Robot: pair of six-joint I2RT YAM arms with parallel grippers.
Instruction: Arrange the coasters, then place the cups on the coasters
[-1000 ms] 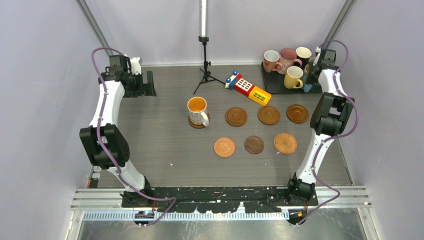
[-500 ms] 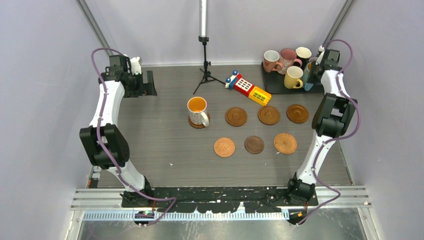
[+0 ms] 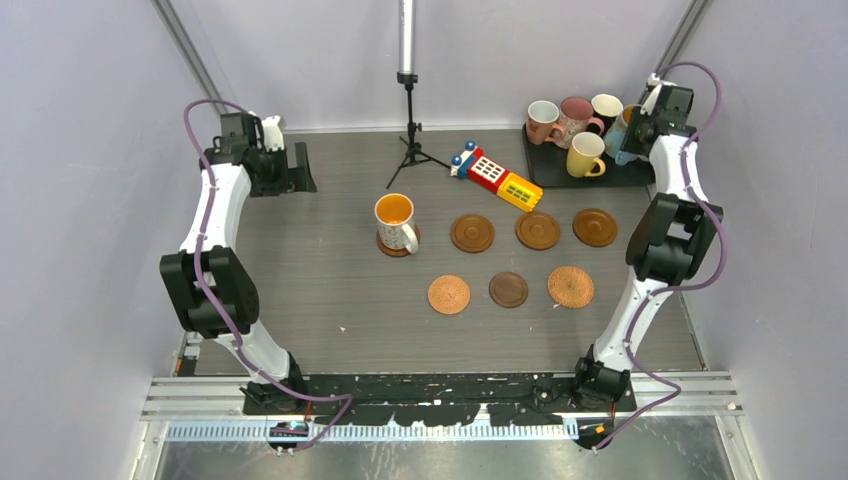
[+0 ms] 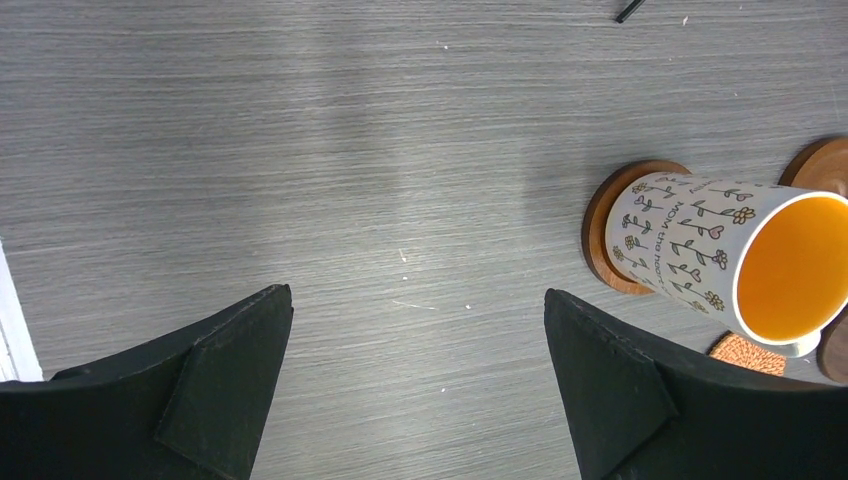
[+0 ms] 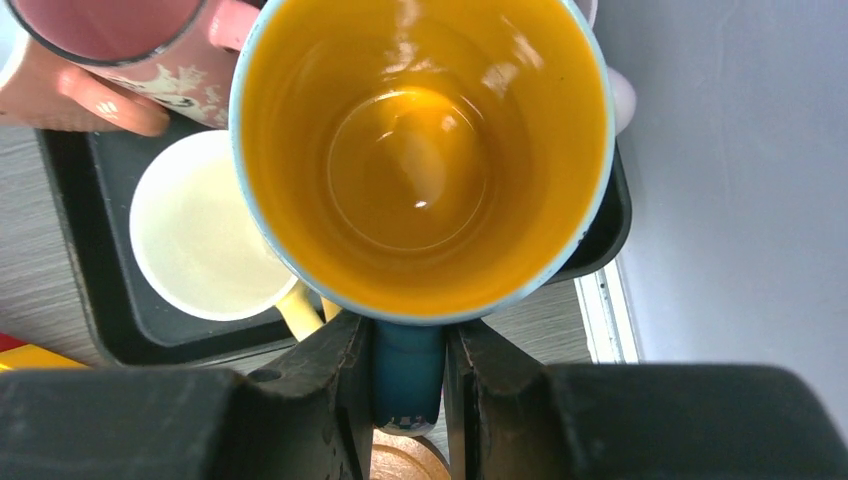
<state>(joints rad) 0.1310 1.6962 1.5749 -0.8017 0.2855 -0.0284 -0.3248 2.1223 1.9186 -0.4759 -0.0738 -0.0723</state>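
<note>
One flowered cup bears small lettering beginning "MOM".

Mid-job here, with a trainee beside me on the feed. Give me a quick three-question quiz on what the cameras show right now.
1. True or false: the left claw is open and holds nothing.
2. Where does the right claw grip the blue mug? A) by its rim B) by its handle C) around its body
3. How many coasters on the table carry no mug?
Key: 1 true; 2 B; 3 six.
</note>
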